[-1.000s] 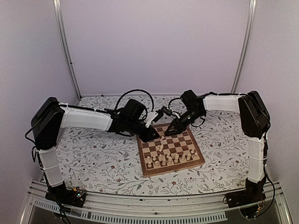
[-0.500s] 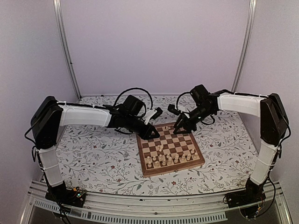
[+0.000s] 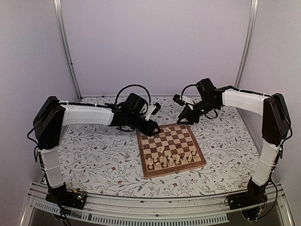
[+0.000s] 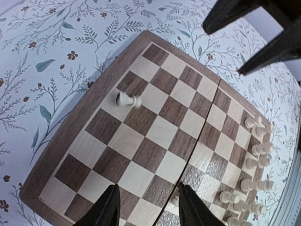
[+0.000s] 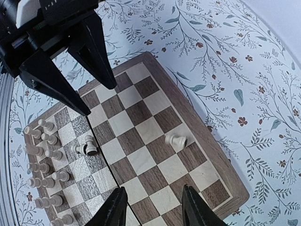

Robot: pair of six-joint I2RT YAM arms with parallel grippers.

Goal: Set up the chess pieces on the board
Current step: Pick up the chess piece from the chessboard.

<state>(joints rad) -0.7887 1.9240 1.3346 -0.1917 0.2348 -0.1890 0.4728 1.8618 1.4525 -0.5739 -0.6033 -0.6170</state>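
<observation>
The board [image 3: 181, 139] lies in the middle of the table. Several pale chess pieces [image 3: 171, 160] stand in its two near rows. Two more pieces [image 3: 161, 149] sit mid-board, and one of them [image 5: 83, 149] lies on its side. One piece [image 3: 167, 128] lies on its side on the far row; it also shows in the left wrist view [image 4: 128, 100] and the right wrist view [image 5: 176, 140]. My left gripper [image 3: 155, 128] is open and empty over the far left corner. My right gripper [image 3: 182, 117] is open and empty just beyond the far right corner.
The floral tabletop [image 3: 103, 155] surrounds the board. In the left wrist view [image 4: 148, 188] the board [image 4: 155, 136] fills the frame, with the right fingers [image 4: 235, 14] at the top. In the right wrist view [image 5: 154, 188] the left fingers [image 5: 91, 44] hang over the board [image 5: 141, 132].
My right gripper has drawn back from over the board's far squares to beyond its far right corner. My left gripper has shifted slightly toward the far side. One piece now lies on the far row.
</observation>
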